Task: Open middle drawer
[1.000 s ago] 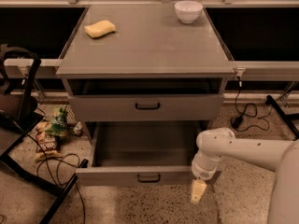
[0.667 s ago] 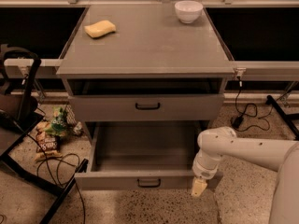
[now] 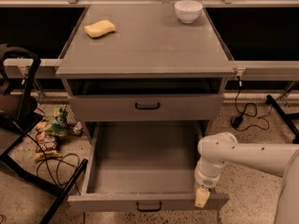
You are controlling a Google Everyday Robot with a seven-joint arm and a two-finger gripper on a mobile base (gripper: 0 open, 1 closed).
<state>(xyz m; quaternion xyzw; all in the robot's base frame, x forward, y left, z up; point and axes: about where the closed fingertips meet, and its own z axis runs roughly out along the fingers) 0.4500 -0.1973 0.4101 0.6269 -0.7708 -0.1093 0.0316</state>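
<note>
The middle drawer (image 3: pixel 145 171) is pulled far out of the grey cabinet (image 3: pixel 145 45). Its plain grey inside shows, and its front has a small black loop handle (image 3: pixel 149 206) near the bottom of the camera view. My gripper (image 3: pixel 202 197) points down at the right end of the drawer's front rim, to the right of the handle. My white arm (image 3: pixel 247 155) comes in from the right. Above the open drawer, another drawer (image 3: pixel 147 106) with a black handle sits almost closed, with a dark gap above it. The lowest drawer is hidden under the open one.
A yellow sponge (image 3: pixel 99 28) and a white bowl (image 3: pixel 188 10) lie on the cabinet top. Snack bags (image 3: pixel 49 132), cables and a black frame (image 3: pixel 28 139) are on the floor at left. A cable and plug (image 3: pixel 238 118) and a black stand leg (image 3: pixel 282 115) are at right.
The middle drawer has slid farther out towards the camera. My gripper has moved the same way, staying at the right end of the drawer's front.
</note>
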